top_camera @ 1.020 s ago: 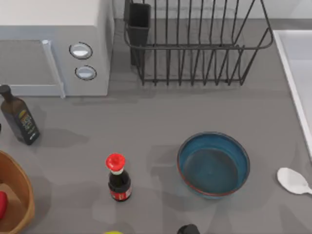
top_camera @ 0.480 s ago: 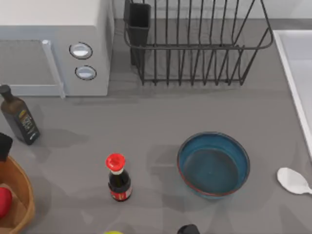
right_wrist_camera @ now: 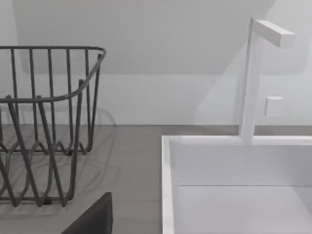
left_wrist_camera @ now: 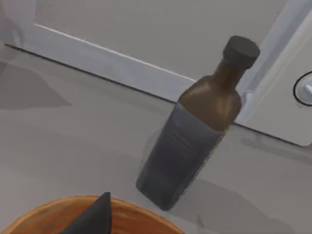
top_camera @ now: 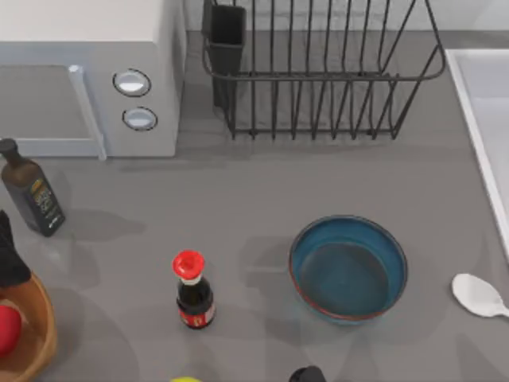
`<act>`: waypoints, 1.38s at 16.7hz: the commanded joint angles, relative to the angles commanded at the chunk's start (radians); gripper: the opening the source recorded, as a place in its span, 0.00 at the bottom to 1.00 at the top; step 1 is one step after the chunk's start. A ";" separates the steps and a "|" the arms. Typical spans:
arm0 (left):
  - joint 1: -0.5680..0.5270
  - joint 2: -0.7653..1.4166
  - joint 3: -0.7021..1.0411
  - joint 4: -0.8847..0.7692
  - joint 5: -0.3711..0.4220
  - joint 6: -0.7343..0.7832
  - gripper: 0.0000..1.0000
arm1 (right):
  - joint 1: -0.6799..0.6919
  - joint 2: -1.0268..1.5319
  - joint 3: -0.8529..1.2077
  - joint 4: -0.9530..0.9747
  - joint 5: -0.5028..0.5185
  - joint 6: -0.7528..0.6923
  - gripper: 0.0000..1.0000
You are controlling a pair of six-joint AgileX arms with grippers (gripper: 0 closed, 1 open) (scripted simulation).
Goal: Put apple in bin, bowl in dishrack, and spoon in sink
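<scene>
The red apple (top_camera: 5, 328) lies inside the tan wicker bin (top_camera: 41, 338) at the left edge of the table. My left gripper (top_camera: 8, 253) hangs just over the bin's far rim, apart from the apple; one dark finger (left_wrist_camera: 92, 219) stands off to the side above the bin (left_wrist_camera: 141, 217), so it is open. The blue bowl (top_camera: 347, 268) sits upright right of centre. The white spoon (top_camera: 477, 296) lies on the table to the right of the bowl. At the back stand the black dishrack (top_camera: 318, 76) and the pale sink (top_camera: 487, 87). My right gripper's finger (right_wrist_camera: 92, 217) points towards the dishrack (right_wrist_camera: 44, 122) and the sink (right_wrist_camera: 234, 185).
A white microwave (top_camera: 87, 72) fills the back left, with a dark bottle (top_camera: 30, 191) in front of it. A red-capped sauce bottle (top_camera: 192, 290) stands left of the bowl. A yellow-green object (top_camera: 184, 380) and a dark rounded one (top_camera: 306, 374) sit at the front edge. A white faucet (right_wrist_camera: 251, 73) rises behind the sink.
My left gripper has come into sight at the left edge, over the bin's far rim. The apple stays in the bin. Bowl and spoon have not moved.
</scene>
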 joint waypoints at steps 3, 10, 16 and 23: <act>-0.003 -0.188 -0.124 0.172 0.003 0.203 1.00 | 0.000 0.000 0.000 0.000 0.000 0.000 1.00; -0.005 -0.309 -0.217 0.289 0.005 0.336 1.00 | 0.000 0.000 0.000 0.000 0.000 0.000 1.00; -0.005 -0.309 -0.217 0.289 0.005 0.336 1.00 | 0.021 0.062 0.049 -0.048 -0.002 0.020 1.00; -0.005 -0.309 -0.217 0.289 0.005 0.336 1.00 | 0.155 0.528 0.419 -0.359 -0.005 0.153 1.00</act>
